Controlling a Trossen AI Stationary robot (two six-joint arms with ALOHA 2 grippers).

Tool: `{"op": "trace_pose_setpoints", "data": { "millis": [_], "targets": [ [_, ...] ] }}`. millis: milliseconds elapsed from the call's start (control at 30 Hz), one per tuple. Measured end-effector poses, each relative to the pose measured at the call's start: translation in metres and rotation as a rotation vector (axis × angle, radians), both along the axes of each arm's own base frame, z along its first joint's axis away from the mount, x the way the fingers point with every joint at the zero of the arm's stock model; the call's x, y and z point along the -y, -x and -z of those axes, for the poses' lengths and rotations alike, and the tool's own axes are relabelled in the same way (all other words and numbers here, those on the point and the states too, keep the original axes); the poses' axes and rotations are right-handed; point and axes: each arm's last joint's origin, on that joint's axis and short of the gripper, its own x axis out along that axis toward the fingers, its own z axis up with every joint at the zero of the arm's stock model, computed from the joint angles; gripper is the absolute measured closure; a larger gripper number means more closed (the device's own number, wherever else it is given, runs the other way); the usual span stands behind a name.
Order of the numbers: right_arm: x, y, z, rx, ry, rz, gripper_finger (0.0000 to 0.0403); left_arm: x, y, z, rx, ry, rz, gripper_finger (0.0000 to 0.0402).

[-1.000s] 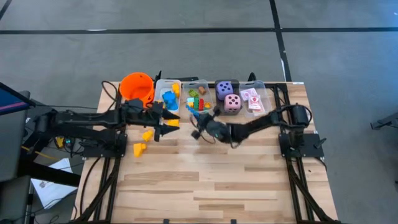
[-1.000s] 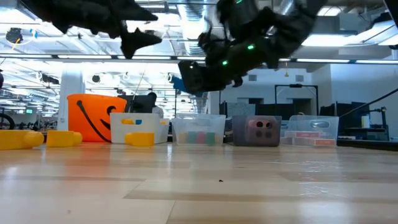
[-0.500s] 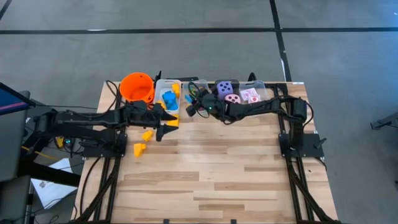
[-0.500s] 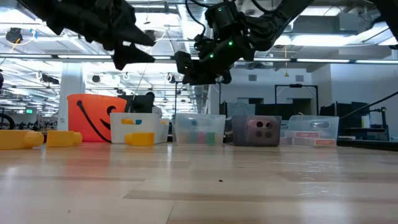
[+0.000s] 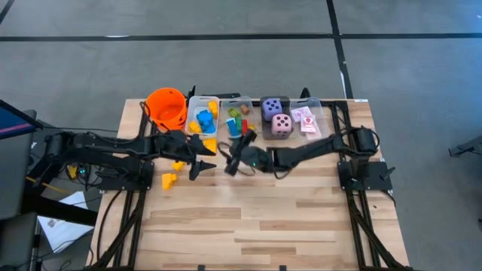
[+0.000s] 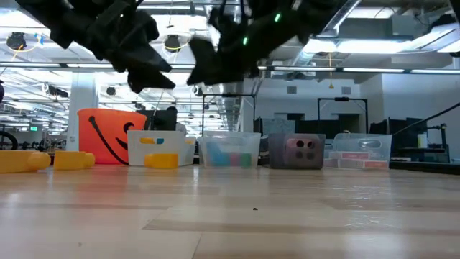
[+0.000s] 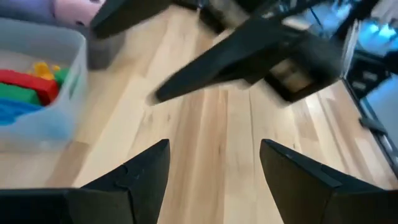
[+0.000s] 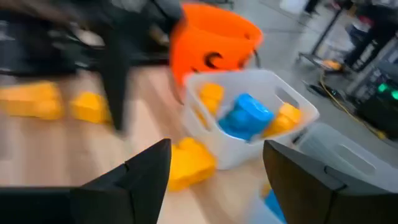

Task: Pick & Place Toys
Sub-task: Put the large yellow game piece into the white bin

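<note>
My left gripper (image 5: 203, 159) hangs open over the table, just near of the bin of blue and yellow blocks (image 5: 203, 120); nothing is between its fingers (image 7: 214, 146). My right gripper (image 5: 235, 156) faces it from the right, also open and empty (image 8: 217, 146), on the near side of the bin of mixed blocks (image 5: 237, 118). Three yellow blocks lie flat on the table: one against the first bin (image 5: 209, 143), two farther left (image 5: 178, 163) (image 5: 169, 180). The pink and purple dice (image 5: 277, 117) sit in a third bin, the cards (image 5: 305, 119) in a fourth.
An orange bucket (image 5: 167, 105) stands at the far left, next to the row of clear bins along the far edge. The two grippers hang close together, tips toward each other. Bare wood (image 5: 263, 218) spreads over the near half of the table.
My right gripper swung toward the far edge, over the bin of mixed blocks, then drew back toward the near edge and rose. My left gripper has sunk a little and tipped downward, shifting slightly toward the near edge.
</note>
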Motion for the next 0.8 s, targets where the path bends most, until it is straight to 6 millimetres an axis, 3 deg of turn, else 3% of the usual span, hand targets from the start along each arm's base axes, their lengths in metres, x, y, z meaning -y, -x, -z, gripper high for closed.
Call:
{"op": "trace_pose_setpoints", "data": {
  "millis": [200,333,567,800],
  "targets": [
    [-0.059,0.018,-0.008,-0.088,-0.031,-0.097,0.0154,0.001,0.004,0.017,-0.177,0.09,-0.089,0.0159],
    [-0.086,0.029,-0.003,-0.126,-0.028,-0.07,0.0154,0.007,0.01,0.01,-0.381,0.003,-0.253,0.0164],
    [-0.099,0.044,0.021,-0.131,-0.068,0.005,0.0154,0.024,0.013,-0.025,-0.605,-0.105,-0.486,0.0166],
    [-0.098,0.06,0.05,-0.131,-0.117,-0.004,0.0154,0.022,0.019,-0.014,-0.868,0.005,-0.546,0.0166]
  ]
}}
